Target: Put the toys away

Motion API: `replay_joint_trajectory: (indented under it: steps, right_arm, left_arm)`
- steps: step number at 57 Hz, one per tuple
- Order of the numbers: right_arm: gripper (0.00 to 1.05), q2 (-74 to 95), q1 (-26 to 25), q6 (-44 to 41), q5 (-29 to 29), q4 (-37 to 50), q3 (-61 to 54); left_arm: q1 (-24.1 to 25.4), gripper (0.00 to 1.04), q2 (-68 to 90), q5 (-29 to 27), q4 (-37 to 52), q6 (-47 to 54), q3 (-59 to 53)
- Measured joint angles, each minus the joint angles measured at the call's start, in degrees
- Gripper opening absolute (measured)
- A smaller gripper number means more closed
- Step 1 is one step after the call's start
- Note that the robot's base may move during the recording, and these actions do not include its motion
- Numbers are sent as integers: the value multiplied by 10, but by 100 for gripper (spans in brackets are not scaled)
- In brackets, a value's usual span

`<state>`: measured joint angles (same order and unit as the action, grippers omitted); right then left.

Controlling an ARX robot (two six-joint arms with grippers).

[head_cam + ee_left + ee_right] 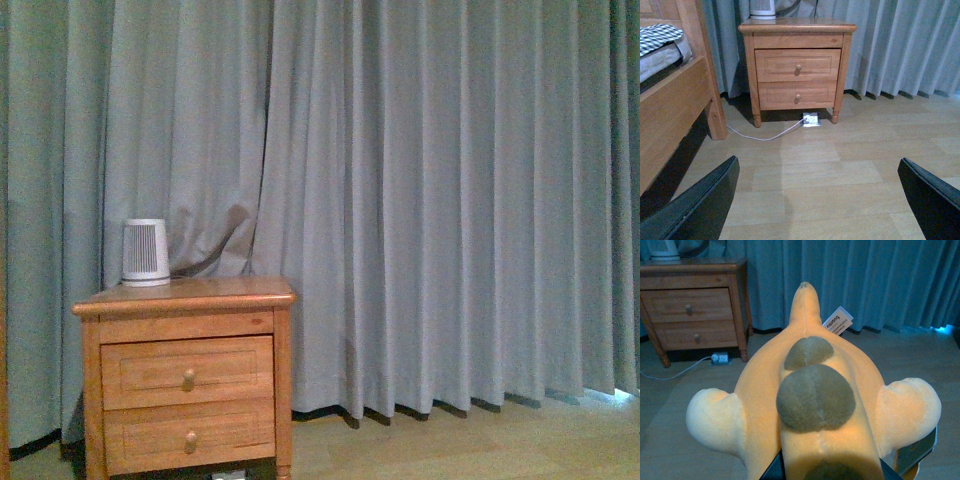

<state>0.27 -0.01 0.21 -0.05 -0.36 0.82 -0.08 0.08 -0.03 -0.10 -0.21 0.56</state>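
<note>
The plush (765,385) fills the right wrist view, hanging off the floor (670,440) with its narrow end pointing away towards the curtain (880,280). The right claw (832,471) looks closed on it: dark finger edges show on either side of the body at the near end, pressed into the fabric, though most of each jaw is hidden behind the toy. The left claw (818,161) is spread wide and holds nothing. It looks down at bare floor, with the nightstand (796,70) well ahead.

The toy is likely light and very soft, since its pale limbs (710,420) bulge out freely and the body swells around the grip. A soft thing like this will not break, but the fuzzy cover can creep between smooth fingers. It will also sag and swing when the arm moves fast.

The best hold is across the thick middle of the body, where the stuffing packs down and gives the jaws something to bite. The limbs and the paper tag (837,320) are poor places (a tag may well tear off). The present grip seems to sit on the body itself, near the dark spots (815,397), which suits.
</note>
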Motion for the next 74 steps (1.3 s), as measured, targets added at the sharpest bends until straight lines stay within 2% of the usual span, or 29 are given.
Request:
replay_joint_trajectory:
  steps: [74]
  right_arm:
    - [7,1,0,0,-5,0,0]
  left_arm:
    - [1,98,0,-3,0,0,0]
